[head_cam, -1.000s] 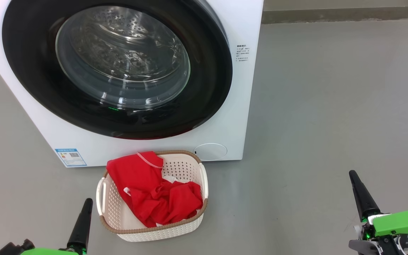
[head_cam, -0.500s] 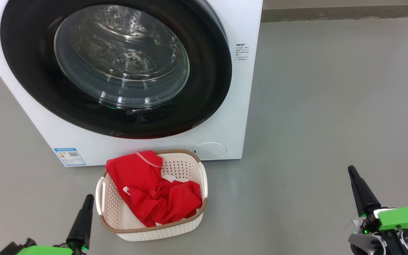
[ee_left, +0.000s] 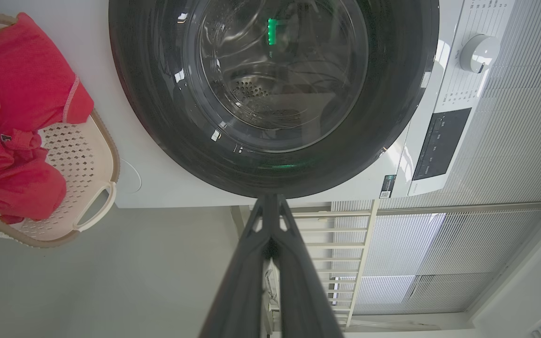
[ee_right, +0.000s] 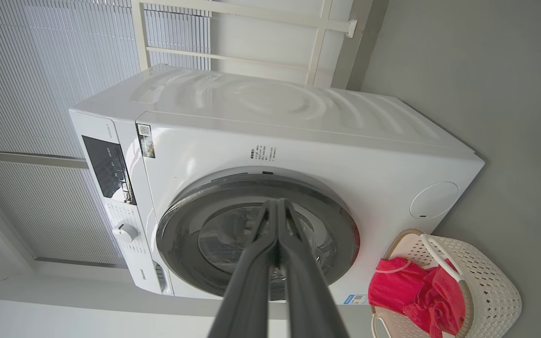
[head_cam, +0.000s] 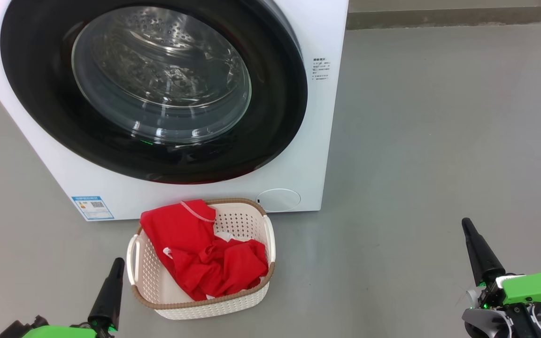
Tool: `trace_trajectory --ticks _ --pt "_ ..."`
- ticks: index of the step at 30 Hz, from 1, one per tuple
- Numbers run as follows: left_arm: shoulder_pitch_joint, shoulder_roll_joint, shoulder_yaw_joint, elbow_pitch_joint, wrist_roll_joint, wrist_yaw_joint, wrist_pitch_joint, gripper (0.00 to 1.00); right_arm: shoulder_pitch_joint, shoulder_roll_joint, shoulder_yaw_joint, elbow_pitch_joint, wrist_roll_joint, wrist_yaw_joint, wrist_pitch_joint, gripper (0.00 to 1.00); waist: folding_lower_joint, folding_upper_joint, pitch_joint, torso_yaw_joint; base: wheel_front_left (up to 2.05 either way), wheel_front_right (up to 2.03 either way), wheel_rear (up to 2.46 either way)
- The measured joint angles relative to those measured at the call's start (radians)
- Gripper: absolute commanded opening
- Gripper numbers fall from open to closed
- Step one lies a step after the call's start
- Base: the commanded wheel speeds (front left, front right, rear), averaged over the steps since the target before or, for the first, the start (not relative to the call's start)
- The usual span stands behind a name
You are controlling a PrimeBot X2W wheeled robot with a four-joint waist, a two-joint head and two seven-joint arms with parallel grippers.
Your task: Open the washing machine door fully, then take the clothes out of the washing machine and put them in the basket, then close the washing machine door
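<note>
basket (head_cam: 150, 277) with clothes (head_cam: 204, 265) just beside left claw (head_cam: 118, 263), seemingly apart

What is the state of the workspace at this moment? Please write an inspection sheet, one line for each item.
Surface: grey floor, smooth and bare around the machine.
Job's things: washing machine stands upright; washing machine door looks closed, and no fabric is seen through its glass; clothes lie in the basket, which stands on the floor in front of the machine.
Clutter: nothing seen.
Grippers: left gripper shut and holding nothing; right gripper shut and holding nothing; both are apart from the basket.
Cables: short wires at the right wrist.
Surroundings: white blinds behind the machine.
</note>
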Motion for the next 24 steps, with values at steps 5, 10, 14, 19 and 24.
trace_trajectory --ticks 5,10,14,19,24 --pt "0.0 0.0 0.0 0.0 0.0 0.0 0.0 0.0 0.0 0.0 0.0 0.0 0.0 0.0 0.0 0.0 0.0 0.0 0.0 0.0 0.0 0.0 0.0" --pt "0.0 0.0 0.0 0.0 0.0 0.0 0.0 0.0 0.0 0.0 0.0 0.0 0.0 0.0 0.0 0.0 0.0 0.0 0.0 0.0 0.0 0.0 0.0" --pt "0.0 0.0 0.0 0.0 0.0 0.0 0.0 0.0 0.0 0.0 -0.001 0.0 0.0 0.0 0.0 0.0 0.0 0.0 0.0 0.0 0.0 0.0 0.0" --pt "0.0 0.0 0.0 0.0 0.0 0.0 0.0 0.0 0.0 0.0 -0.001 0.0 0.0 0.0 0.0 0.0 0.0 0.0 0.0 0.0 0.0 0.0 0.0" --pt "0.0 0.0 0.0 0.0 0.0 0.0 0.0 0.0 0.0 0.0 -0.001 0.0 0.0 0.0 0.0 0.0 0.0 0.0 0.0 0.0 0.0 0.0 0.0"
